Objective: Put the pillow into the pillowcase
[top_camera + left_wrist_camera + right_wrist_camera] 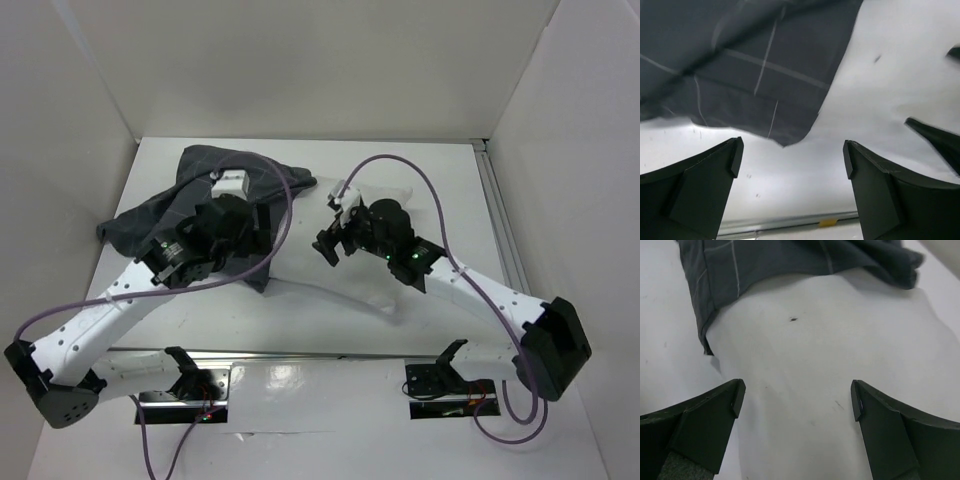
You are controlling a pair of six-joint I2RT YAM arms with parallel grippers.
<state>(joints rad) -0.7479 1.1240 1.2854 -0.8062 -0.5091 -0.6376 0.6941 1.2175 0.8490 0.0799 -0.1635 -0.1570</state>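
The dark grey checked pillowcase lies crumpled at the back left of the table. It covers the far left part of the white pillow, which lies flat in the middle. My left gripper is open and empty over the pillowcase's near edge, with bare pillow beside it. My right gripper is open and empty just above the pillow, and the pillowcase lies beyond its fingertips. In the wrist views the left gripper and right gripper hold nothing.
A metal rail runs along the near table edge in front of the arm bases. White walls close in the left, back and right sides. Purple cables loop over both arms. The right gripper's finger shows in the left wrist view.
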